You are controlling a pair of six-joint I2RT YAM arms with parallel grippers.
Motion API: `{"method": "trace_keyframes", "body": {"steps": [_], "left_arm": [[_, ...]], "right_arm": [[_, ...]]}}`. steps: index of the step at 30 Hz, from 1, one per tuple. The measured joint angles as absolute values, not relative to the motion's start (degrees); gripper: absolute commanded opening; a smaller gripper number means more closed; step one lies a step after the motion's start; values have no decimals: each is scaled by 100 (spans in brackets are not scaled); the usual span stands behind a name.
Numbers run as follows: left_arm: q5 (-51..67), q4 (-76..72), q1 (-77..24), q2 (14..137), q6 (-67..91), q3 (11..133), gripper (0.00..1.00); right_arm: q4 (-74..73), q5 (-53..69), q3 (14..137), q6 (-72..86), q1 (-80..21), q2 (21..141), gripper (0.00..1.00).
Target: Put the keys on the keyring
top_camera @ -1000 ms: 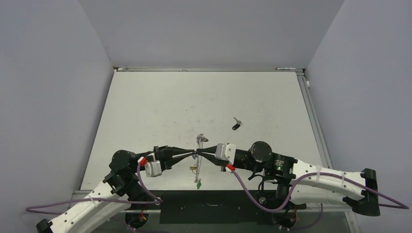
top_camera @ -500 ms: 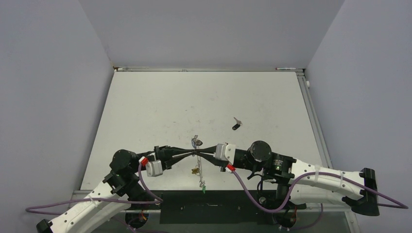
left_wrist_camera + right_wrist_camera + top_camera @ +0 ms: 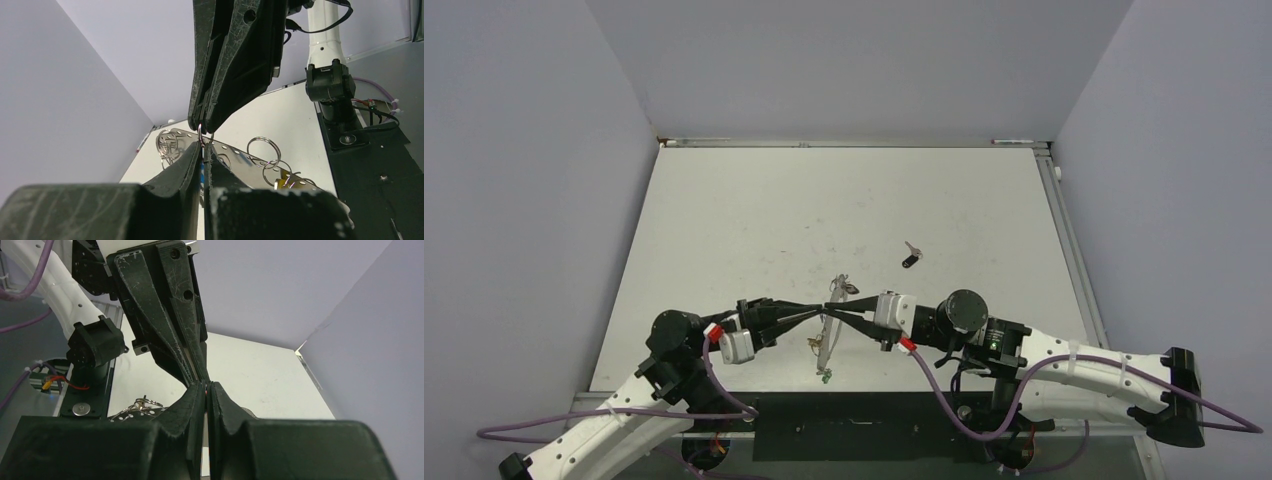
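My left gripper (image 3: 825, 309) and right gripper (image 3: 834, 311) meet tip to tip above the near middle of the table, both shut. Between them hangs the keyring (image 3: 826, 340), a thin grey metal band with holes (image 3: 235, 155) that carries several split rings (image 3: 263, 148). A small split ring (image 3: 200, 134) is pinched where the left gripper (image 3: 203, 146) faces the right fingertips (image 3: 212, 117). Keys dangle below: a yellow one (image 3: 815, 345) and a green one (image 3: 824, 378). A black key (image 3: 910, 259) lies alone on the table. The right gripper (image 3: 206, 385) touches the left fingers (image 3: 192, 367).
The white table (image 3: 754, 220) has grey walls on three sides and a metal rail (image 3: 1064, 230) along its right edge. The black base plate (image 3: 854, 425) lies just below the hanging keys. Purple cables (image 3: 944, 395) loop beside both arms.
Both grippers have risen slightly with the keyring. The dangling keys swung right, then back left. The left jaws have pressed a little tighter.
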State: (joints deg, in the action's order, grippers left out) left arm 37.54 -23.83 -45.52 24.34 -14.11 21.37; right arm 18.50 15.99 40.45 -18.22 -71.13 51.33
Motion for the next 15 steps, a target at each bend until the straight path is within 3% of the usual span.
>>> {"method": "trace_keyframes", "body": {"steps": [12,15], "left_arm": [[3774,-2475,-4482,2445,-1212,2134,2],[3758,-2475,-4466,2445,-1192,2132,14]], "right_arm": [[3492,2038,3697,-1468,-6641,5133,5],[3920,2169,3693,-1328,-6519,5135,5]]}}
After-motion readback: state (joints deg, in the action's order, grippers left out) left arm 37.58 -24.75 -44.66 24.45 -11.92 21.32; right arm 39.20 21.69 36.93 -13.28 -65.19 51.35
